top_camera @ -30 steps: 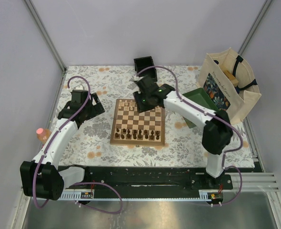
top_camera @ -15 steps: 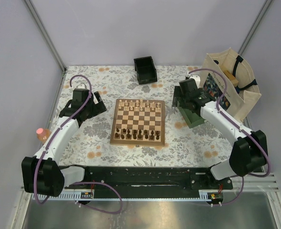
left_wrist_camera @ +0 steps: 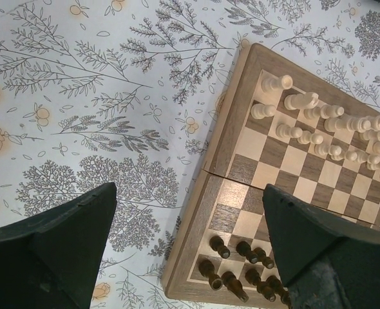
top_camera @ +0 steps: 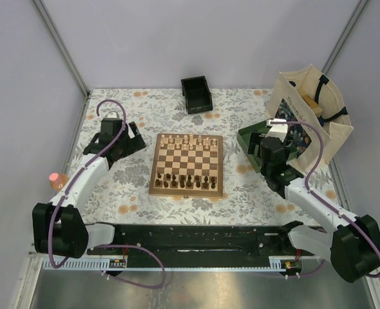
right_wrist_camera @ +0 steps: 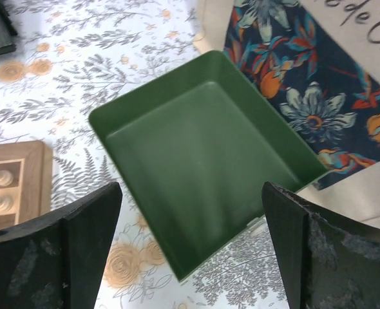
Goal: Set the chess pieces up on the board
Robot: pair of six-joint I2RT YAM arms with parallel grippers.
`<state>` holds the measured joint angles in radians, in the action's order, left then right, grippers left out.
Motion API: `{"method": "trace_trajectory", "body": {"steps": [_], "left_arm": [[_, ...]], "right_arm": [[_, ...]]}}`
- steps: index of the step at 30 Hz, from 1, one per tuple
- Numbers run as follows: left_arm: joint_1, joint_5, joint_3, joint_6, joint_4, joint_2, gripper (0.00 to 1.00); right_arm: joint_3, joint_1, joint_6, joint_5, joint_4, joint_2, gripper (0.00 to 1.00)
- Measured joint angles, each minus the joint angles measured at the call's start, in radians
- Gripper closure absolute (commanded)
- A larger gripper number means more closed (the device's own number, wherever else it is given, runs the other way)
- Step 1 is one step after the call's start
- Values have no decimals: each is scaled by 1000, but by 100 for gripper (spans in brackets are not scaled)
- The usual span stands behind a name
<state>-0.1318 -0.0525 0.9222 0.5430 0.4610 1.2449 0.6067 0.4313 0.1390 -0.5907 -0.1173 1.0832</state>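
The checkered wooden chessboard (top_camera: 187, 162) is lying flat on the floral tablecloth (top_camera: 119, 183). Pale chess pieces (top_camera: 189, 141) are standing along its far rows, and dark chess pieces (top_camera: 189, 181) are standing along its near rows.

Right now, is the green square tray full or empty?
Empty. In the right wrist view the green square tray shows only its bare floor and walls, and nothing lies inside it.

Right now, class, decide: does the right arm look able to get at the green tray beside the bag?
Probably yes. The right tool hangs open directly above the green tray, whose inside shows bare, with nothing between them. The bag stands off to one side, not over it.
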Motion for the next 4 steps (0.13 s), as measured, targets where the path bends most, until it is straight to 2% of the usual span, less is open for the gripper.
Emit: {"method": "trace_trajectory", "body": {"steps": [4], "left_arm": [[0,-1,0,0,-13,6,1]], "right_arm": [[-1,0,-35,-74,-17,19,1]]}}
